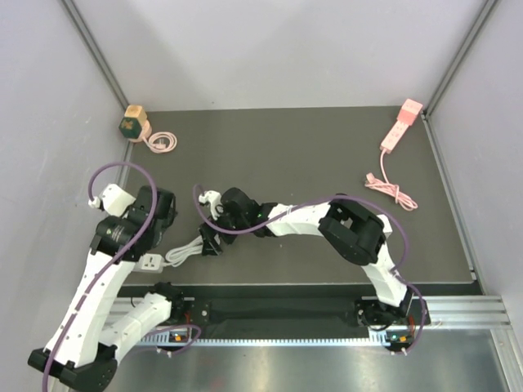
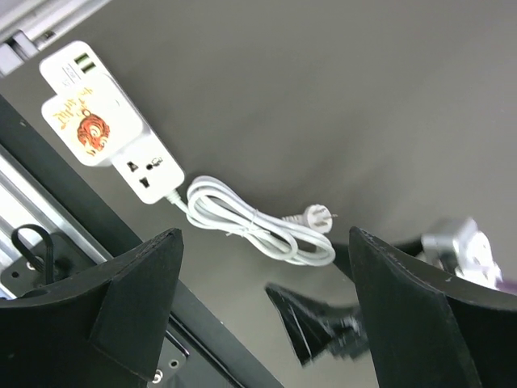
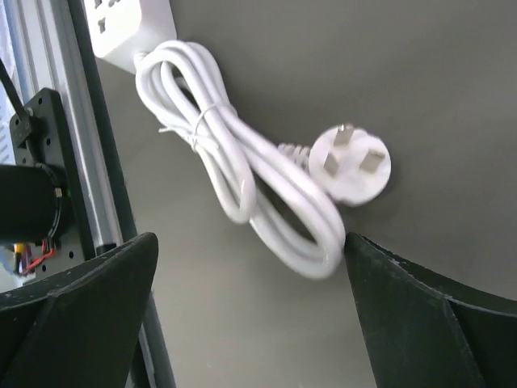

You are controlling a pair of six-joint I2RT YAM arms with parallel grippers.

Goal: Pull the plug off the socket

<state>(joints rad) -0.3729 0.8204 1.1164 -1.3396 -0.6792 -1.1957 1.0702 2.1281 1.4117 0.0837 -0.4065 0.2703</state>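
Left gripper (image 2: 265,234) is shown with its jaws spread wide and nothing held between them; it is poised above the white socket block (image 2: 105,121), which lies at the near edge of the dark mat (image 2: 323,81). Right gripper (image 3: 250,238) is likewise parted and empty, and is held over the bundled white cord (image 3: 242,170), one fingertip just beside the cord's end loop. The plug (image 3: 351,164) is seen lying free on the mat at the end of the cord, its three flat pins exposed and seated in no socket. The cord is gathered into a loop by a white band and is joined to one end of the socket block. An orange printed figure is borne on the square white adapter plugged into the block. In the top view, a pink power strip (image 1: 400,126) with its pink lead (image 1: 391,188) is placed at the far right corner, well apart from both arms, and a green-and-tan object (image 1: 132,122) with a coiled pink cable (image 1: 162,143) at the far left corner.
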